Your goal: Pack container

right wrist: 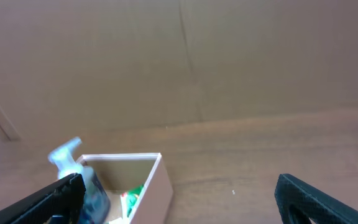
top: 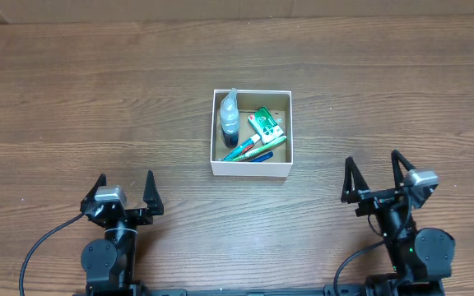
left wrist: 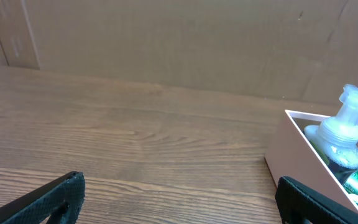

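Observation:
The container (top: 251, 168) is a small square box with white walls and a brown inside, at the middle of the table. In it lie a clear pump bottle (top: 230, 116), a green toothpaste packet (top: 266, 125) and toothbrushes (top: 248, 151). My left gripper (top: 124, 188) is open and empty near the front left edge. My right gripper (top: 374, 172) is open and empty near the front right. The container's wall (left wrist: 294, 162) and the bottle (left wrist: 342, 134) show at the right of the left wrist view. The container (right wrist: 160, 183) and bottle (right wrist: 82, 177) show at the lower left of the right wrist view.
The wooden table (top: 97, 99) runs all round the container. A brown cardboard wall (left wrist: 166, 43) stands behind the table's far edge.

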Tool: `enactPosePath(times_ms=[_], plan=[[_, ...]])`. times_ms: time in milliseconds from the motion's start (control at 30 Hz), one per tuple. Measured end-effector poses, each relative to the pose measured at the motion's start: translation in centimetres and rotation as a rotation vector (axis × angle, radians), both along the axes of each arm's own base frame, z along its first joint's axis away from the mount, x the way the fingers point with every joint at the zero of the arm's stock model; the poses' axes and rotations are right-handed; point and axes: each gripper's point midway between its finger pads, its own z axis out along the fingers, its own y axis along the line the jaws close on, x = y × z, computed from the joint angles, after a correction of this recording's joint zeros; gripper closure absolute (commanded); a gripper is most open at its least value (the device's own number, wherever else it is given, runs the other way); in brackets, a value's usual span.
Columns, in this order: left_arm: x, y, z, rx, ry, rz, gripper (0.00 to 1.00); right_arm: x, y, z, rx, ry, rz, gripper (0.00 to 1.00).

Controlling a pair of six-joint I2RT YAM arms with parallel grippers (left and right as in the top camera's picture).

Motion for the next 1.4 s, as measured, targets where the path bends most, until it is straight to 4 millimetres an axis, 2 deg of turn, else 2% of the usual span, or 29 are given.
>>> enactPosePath(times_ms=[100, 367, 733, 1400], plan=[[0.0, 0.0, 0.0, 0.0, 0.0, 0.0, 0.0, 0.0, -0.3, -1.4, -0.001, 0.014, -0.02, 0.0], [0.0, 0.0, 0.0, 0.0, 0.0, 0.0, 0.0, -0.2, -1.0, -2.8, -0.004, -0.006, -0.056, 0.0], [0.0, 0.0, 0.0, 0.0, 0.0, 0.0, 0.0, 0.1, -1.1, -6.4, -0.03, 0.041, -0.063, 0.0], [0.0, 0.0, 0.0, 0.0, 0.0, 0.0, 0.0, 0.1, -1.3, -6.4, -0.199, 0.01, -0.067, 0.0]])
